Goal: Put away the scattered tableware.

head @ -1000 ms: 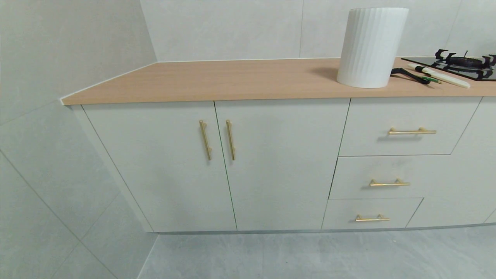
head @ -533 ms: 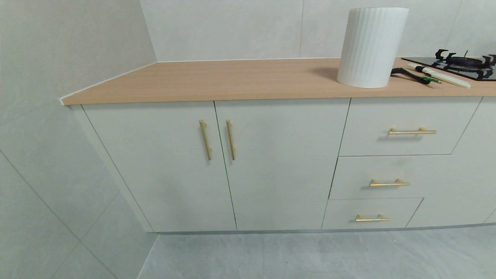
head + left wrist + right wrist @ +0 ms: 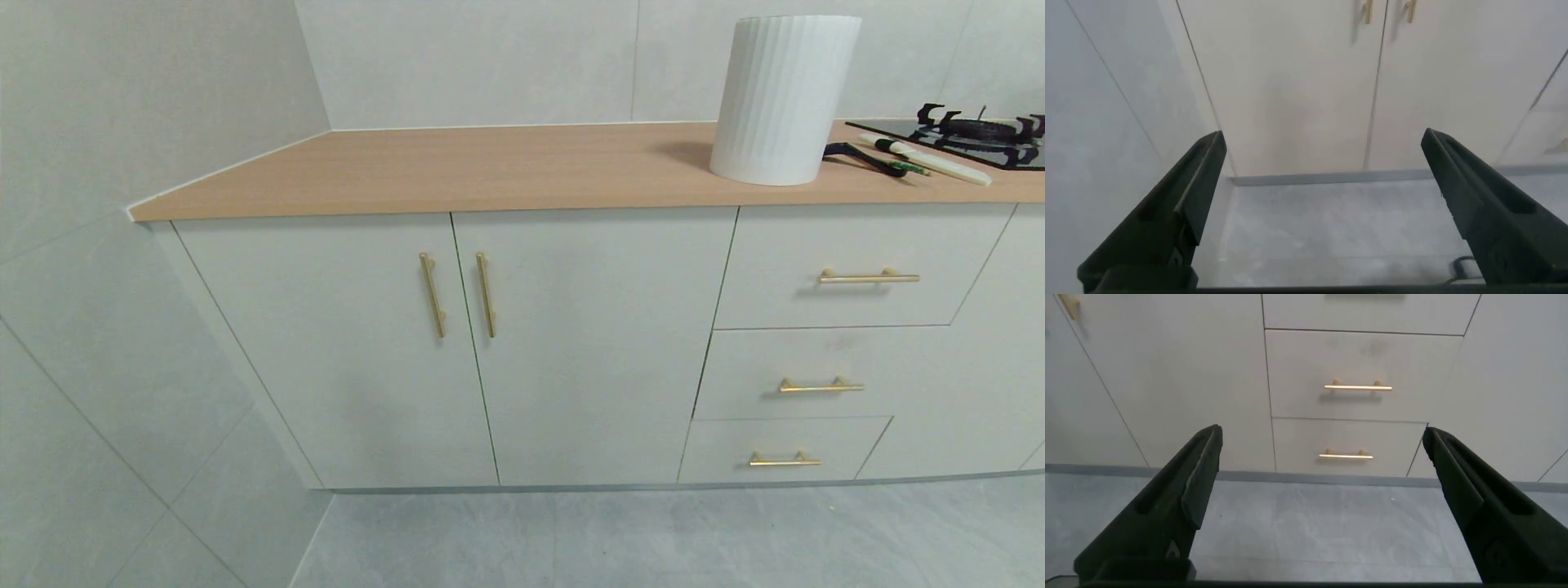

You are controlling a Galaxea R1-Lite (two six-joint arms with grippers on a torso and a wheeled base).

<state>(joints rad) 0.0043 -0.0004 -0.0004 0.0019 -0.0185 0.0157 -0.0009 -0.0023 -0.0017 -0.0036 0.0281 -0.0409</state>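
A pale tiled wall (image 3: 122, 122) is closing off the left side, and the wooden counter (image 3: 490, 167) is running from that corner across to the right. Under it, two cabinet doors are sitting shut, their upright gold handles (image 3: 433, 294) standing just beside each other at the seam. Further right on the counter, a tall white ribbed cylinder (image 3: 780, 98) is standing upright. The scattered tableware is lying just to its right, near the counter's right end. A black-handled utensil (image 3: 856, 154) is lying closest to the cylinder, with part of it passing behind the cylinder's base. A thin green stick (image 3: 908, 168) is lying next to it. A long cream-coloured utensil (image 3: 939, 163) is lying slantwise beside the glass hob (image 3: 980, 135), and whether it is touching the glass is not clear. Below this stretch, three drawers are sitting closed, each carrying a horizontal gold handle: top (image 3: 868, 278), middle (image 3: 820, 385) and bottom (image 3: 784, 461). In the left wrist view, the left pincer (image 3: 1323, 143) is hanging low over the grey floor (image 3: 1323, 220) in front of the double doors. Its two dark fingers (image 3: 1184, 204) are spreading wide apart and gripping nothing. In the right wrist view, the right pincer (image 3: 1321, 434) is facing the lower drawers. It too is gaping wide, with nothing between its fingers (image 3: 1180, 498). Both pincers are sitting well below the counter and well apart from the tableware.
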